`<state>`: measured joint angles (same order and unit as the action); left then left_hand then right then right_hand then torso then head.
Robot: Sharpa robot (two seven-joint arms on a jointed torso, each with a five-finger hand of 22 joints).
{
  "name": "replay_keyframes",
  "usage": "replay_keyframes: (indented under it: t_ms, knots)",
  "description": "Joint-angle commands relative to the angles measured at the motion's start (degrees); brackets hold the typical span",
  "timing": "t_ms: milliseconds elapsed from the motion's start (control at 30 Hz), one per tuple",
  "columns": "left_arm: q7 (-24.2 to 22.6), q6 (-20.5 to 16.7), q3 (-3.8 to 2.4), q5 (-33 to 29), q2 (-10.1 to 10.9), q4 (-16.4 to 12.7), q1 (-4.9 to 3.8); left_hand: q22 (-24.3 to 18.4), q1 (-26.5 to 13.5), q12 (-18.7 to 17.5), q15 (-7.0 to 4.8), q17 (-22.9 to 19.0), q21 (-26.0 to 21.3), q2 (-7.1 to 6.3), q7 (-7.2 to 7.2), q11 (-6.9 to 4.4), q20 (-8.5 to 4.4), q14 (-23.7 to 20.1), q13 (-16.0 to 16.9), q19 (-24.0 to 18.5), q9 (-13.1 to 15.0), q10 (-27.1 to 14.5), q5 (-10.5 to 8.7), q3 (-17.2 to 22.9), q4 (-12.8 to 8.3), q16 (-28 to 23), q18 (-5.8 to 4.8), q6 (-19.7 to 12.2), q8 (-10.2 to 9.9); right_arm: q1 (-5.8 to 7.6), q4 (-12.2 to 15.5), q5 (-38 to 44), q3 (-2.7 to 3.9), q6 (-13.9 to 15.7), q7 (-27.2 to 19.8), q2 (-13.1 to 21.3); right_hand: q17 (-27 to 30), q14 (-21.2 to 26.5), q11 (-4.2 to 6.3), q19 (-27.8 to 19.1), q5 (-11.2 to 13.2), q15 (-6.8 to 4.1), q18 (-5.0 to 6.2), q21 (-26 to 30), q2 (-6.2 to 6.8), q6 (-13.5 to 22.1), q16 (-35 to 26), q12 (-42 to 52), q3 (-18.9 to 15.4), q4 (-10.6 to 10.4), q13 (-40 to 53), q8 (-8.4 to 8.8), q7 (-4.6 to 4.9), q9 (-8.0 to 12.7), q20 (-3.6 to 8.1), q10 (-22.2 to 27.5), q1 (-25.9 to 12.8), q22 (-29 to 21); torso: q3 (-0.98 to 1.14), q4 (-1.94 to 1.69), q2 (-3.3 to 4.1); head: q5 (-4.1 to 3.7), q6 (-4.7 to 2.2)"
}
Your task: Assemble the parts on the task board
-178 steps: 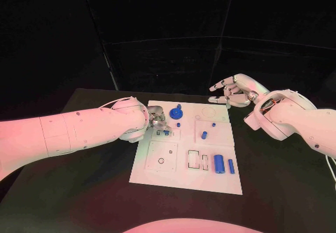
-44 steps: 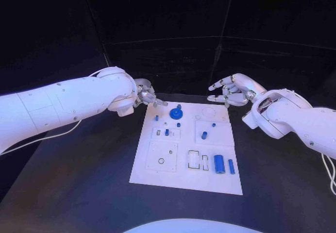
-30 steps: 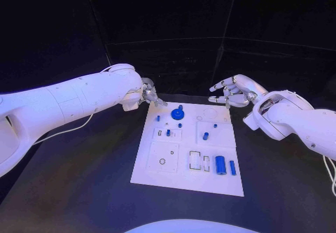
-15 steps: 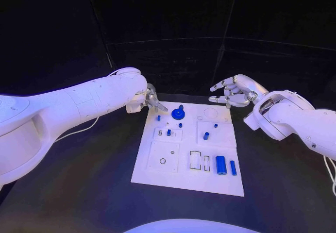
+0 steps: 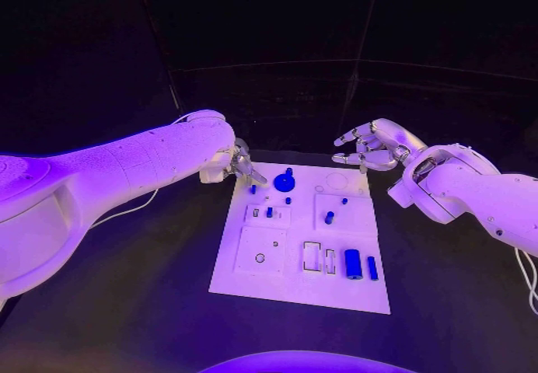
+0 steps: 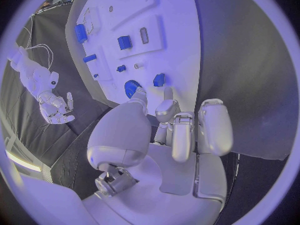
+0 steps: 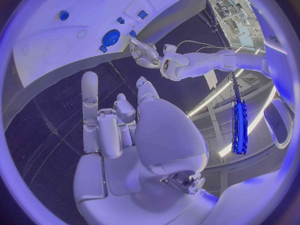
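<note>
Task board (image 5: pixel 269 268): white plate, centre of black table (image 5: pixel 134 295). Blue parts on it: round knob (image 5: pixel 284 183) near far edge, large cylinder (image 5: pixel 353 264) at near right. Left hand (image 5: pixel 239 165) above board's far left corner, fingers (image 6: pixel 212 125) partly curled, apparently empty. Right hand (image 5: pixel 373 145) beyond far right corner, fingers spread, holding nothing.

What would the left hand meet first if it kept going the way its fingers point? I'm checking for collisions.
Probably the small blue part at the white task board's far corner, just beyond the left hand; depth is uncertain.
</note>
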<state>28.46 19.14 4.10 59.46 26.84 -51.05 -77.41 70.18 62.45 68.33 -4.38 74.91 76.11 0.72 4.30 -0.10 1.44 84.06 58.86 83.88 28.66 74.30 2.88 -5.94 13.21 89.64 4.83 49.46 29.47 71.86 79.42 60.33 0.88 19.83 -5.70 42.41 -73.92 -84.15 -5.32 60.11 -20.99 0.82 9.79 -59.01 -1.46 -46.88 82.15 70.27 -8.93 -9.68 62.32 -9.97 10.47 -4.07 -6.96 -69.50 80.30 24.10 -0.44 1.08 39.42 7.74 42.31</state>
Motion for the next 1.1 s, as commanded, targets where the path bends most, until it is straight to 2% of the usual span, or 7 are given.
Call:
replay_keyframes:
  t_ms: [33, 567, 700, 967, 1100]
  knots:
    - [-0.80, 2.69, -0.01, 0.48, 0.06, -0.25, -0.04, 0.12, 0.31, -0.16, 0.41, 15.09, -0.02, 0.72, 0.08, 0.04, 0.46, 5.94, 0.08, 0.93, -0.11, 0.06, -0.20, -0.40, 0.02, 0.36, -0.94, 0.48, -0.14, 0.10, -0.02, -0.33, 0.05, -0.44, -0.66, -0.05, 0.02, -1.88, 0.03, 0.32, -0.18, -0.07, 0.82, 0.34, -0.38, 0.49, -0.11, 0.12, -0.32, -0.04, -0.05, -0.36, -0.10, 0.01, 0.18, 0.25, -0.06, -0.08, 0.01, -0.06, -0.02, 0.14, 0.02]
    - [-0.86, 4.23, 0.00, 0.47, -0.17, -0.19, 0.14, 0.28, 2.91, -0.11, 0.26, 15.09, 0.02, 2.98, -0.10, -0.13, 0.37, 5.94, 0.11, 0.91, -0.77, 0.13, -0.19, -0.12, -0.97, 0.36, -0.94, 1.49, -0.30, 0.10, -0.06, -0.34, 0.05, -0.36, -0.52, -0.07, 0.04, -1.87, 0.04, 0.32, -0.38, -0.08, 0.82, 0.36, -0.61, 0.52, -0.13, 0.19, -0.28, -0.09, -0.01, -0.42, -0.10, 0.02, 0.19, 0.22, 0.11, -0.09, 0.02, 0.05, 0.01, 0.15, 0.12]
    - [-0.88, 4.26, 0.00, 0.47, -0.25, -0.04, 0.17, 0.27, 4.05, -0.12, 0.23, 15.09, -0.01, 3.73, -0.12, -0.15, 0.35, 5.94, 0.10, 0.89, -0.98, 0.13, -0.18, 0.29, -1.62, 0.36, -0.93, 1.71, -0.38, 0.10, -0.06, -0.34, 0.05, -0.33, -0.49, -0.08, 0.05, -1.87, 0.05, 0.32, -0.41, -0.08, 0.82, 0.36, -0.65, 0.53, -0.13, 0.20, -0.26, -0.06, -0.01, -0.44, -0.11, 0.02, 0.19, 0.21, 0.21, -0.10, 0.03, 0.07, -0.03, 0.13, 0.13]
    - [-0.82, 4.52, 0.00, 0.47, -0.39, 0.05, 0.23, 0.41, 5.28, -0.14, 0.22, 15.09, 0.05, 4.40, -0.12, -0.17, 0.33, 5.94, 0.07, 0.91, -1.22, 0.13, -0.18, 0.75, -2.49, 0.36, -0.95, 1.97, -0.45, 0.10, 0.00, -0.34, 0.05, -0.31, -0.46, -0.04, 0.05, -1.87, 0.05, 0.32, -0.41, -0.08, 0.82, 0.36, -0.65, 0.53, -0.13, 0.20, -0.26, -0.06, -0.01, -0.44, -0.11, 0.02, 0.19, 0.21, 0.21, -0.10, 0.04, 0.01, -0.02, 0.08, 0.09]
    - [-0.80, 4.40, 0.00, 0.47, -0.40, 0.10, 0.25, 0.35, 6.75, -0.15, 0.18, 15.09, -0.02, 5.38, -0.15, -0.20, 0.31, 5.94, 0.06, 0.88, -1.42, 0.14, -0.17, 1.68, -3.53, 0.36, -0.93, 2.16, -0.51, 0.10, 0.03, -0.34, 0.05, -0.30, -0.45, -0.02, 0.05, -1.87, 0.05, 0.32, -0.41, -0.08, 0.82, 0.36, -0.65, 0.53, -0.13, 0.20, -0.26, -0.06, -0.01, -0.44, -0.11, 0.02, 0.19, 0.21, 0.21, -0.10, 0.03, -0.01, 0.01, 0.08, 0.06]
